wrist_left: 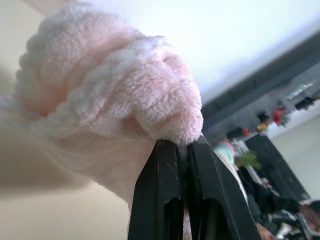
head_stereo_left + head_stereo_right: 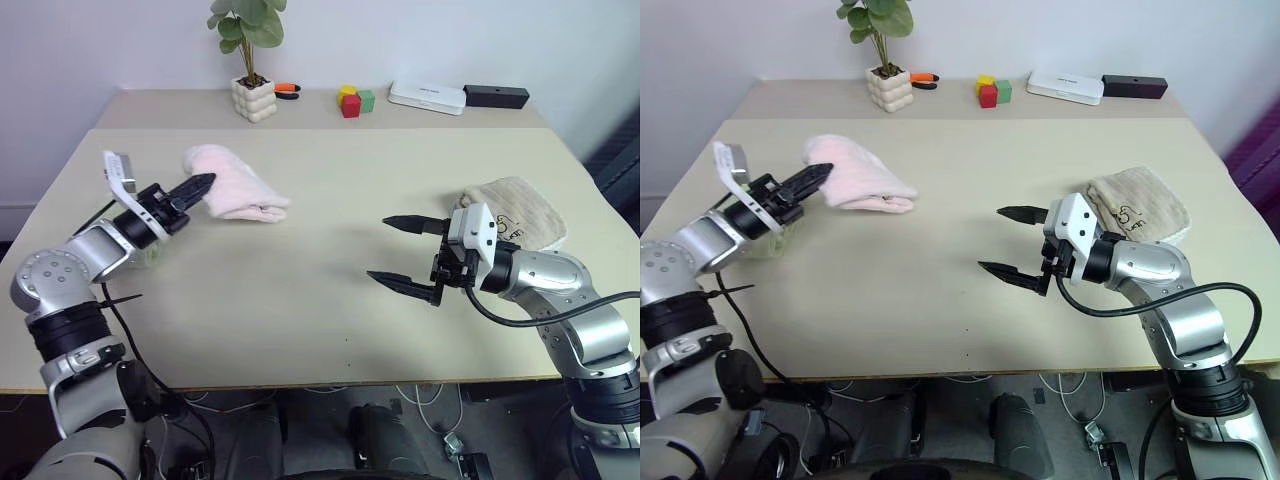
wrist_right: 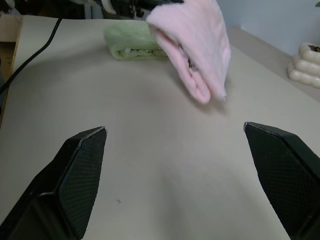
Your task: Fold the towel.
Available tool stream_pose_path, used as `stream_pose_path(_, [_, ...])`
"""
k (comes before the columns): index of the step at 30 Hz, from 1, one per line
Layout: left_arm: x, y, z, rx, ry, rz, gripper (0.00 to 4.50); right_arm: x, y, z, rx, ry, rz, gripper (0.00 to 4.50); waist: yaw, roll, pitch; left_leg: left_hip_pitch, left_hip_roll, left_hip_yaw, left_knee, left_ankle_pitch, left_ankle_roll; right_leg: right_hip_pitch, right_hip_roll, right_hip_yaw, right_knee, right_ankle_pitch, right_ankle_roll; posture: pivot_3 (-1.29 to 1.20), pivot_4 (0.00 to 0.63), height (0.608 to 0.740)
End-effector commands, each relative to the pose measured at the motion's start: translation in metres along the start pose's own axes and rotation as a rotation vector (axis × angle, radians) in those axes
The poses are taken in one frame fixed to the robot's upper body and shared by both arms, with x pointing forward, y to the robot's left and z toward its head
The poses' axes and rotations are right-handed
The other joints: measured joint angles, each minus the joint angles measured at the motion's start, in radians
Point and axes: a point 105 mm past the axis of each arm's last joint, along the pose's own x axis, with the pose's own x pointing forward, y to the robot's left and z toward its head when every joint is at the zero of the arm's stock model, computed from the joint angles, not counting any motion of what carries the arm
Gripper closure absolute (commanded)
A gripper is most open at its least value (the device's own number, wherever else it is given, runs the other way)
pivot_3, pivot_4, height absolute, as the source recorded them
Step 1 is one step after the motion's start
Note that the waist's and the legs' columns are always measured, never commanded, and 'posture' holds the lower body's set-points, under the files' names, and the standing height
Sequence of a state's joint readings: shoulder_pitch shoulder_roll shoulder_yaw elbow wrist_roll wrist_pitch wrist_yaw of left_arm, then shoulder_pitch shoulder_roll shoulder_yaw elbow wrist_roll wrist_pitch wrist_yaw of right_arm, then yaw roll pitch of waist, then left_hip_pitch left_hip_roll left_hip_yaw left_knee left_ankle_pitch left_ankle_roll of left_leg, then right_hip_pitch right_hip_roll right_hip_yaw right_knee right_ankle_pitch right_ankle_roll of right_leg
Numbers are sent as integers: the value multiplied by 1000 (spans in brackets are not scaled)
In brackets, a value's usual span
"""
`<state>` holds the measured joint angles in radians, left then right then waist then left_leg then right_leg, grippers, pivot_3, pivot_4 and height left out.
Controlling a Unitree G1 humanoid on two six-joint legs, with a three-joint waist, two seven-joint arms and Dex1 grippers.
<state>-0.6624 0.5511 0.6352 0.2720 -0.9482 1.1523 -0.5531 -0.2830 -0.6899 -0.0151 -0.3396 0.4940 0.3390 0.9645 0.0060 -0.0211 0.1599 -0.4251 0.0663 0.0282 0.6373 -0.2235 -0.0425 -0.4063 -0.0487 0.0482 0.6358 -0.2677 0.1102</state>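
**Left wrist view: claw pinching pink towel, carry under way**

Left wrist view shows the left claw (image 1: 182,150) pressed together on a bunched edge of the towel (image 1: 110,90), with pink pile bulging over the black tips. In the left eye view the towel (image 2: 236,192) sits at upper left of the frame, already doubled over. One end is lifted by the left claw (image 2: 203,184) and the other end hangs above the tabletop (image 2: 330,250).

Judgement on the step: the held edge is being carried toward the green folded towel. To do it well, keep the pinch tight and carry the edge level across, so the towels lie square. Lay the edge down before letting go. The thick pile may slip or spring back.

Pose: the left forearm comes in from the lower left, with the claw roughly level and aimed toward frame centre. The right claw (image 2: 409,256) hangs at right of centre, fingers spread wide and holding nothing. It is well apart from the towel and just beside a beige folded towel (image 2: 520,225). A green folded towel (image 3: 135,42) lies behind the pink one in the right wrist view.
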Motion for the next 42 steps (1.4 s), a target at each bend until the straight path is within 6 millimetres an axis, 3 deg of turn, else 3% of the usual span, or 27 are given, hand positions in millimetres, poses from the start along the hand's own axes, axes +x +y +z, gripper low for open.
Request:
stream_pose_path(1, [-5, -14, 28, 60, -81, -51, 4480, 0, -2, 8, -30, -29, 0, 0, 1, 0, 0, 0, 0, 0, 0, 0, 0, 0, 0, 0, 0, 0, 0, 0, 150, 740])
stream_pose_path(7, [-23, -17, 56, 106, -202, -37, 4480, -6, -7, 25, 79, -137, -17, 0, 0, 0, 0, 0, 0, 0, 0, 0, 0, 0, 0, 0, 0, 0, 0, 0, 150, 740])
stream_pose_path(12, [-40, -12, 63, 130, -265, -21, 4480, -11, -12, 35, 144, -187, -12, 0, -2, 0, 0, 0, 0, 0, 0, 0, 0, 0, 0, 0, 0, 0, 0, 0, 150, 740])
stream_pose_path(24, [-90, 10, 84, 215, -357, 58, 4480, -6, -14, 28, 140, -154, 30, 0, -3, -1, 1, 0, 0, 1, -1, 0, 0, -1, 0, 0, 0, -1, -3, 0, 150, 740])
stream_pose_path(32, [-106, 25, 101, 212, -443, 70, 4480, -1, -15, 28, 122, -152, 55, 0, 1, -1, 1, 0, 1, 2, -1, 0, 0, -1, -1, 0, 0, -2, -3, 0, 150, 740])
stream_pose_path(35, [-119, 45, 91, 159, -480, 98, 4480, -1, -14, 27, 117, -146, 58, 0, -2, -1, 1, 0, 1, 2, -2, 0, 0, -2, -1, 0, 0, -1, -3, 0, 150, 740])
stream_pose_path(37, [-127, 67, 68, 77, -483, 123, 4480, -1, -13, 26, 118, -144, 57, 0, -5, -1, 1, 0, 1, 2, -3, 0, 0, -2, -1, 0, 0, -1, -3, 0, 150, 740])
stream_pose_path(40, [-136, 82, 51, 49, -503, 152, 4480, -2, -12, 26, 111, -138, 54, 0, -9, -1, 1, 1, 1, 3, -4, 0, 0, -2, -1, 0, 0, -1, -2, 0, 150, 740])
stream_pose_path(42, [-153, 102, 22, -24, -487, 221, 4480, -3, -13, 28, 103, -137, 50, 0, -14, -3, 1, 0, 1, 3, -4, 0, 0, -2, -1, 0, 0, -1, -2, 0, 150, 740])
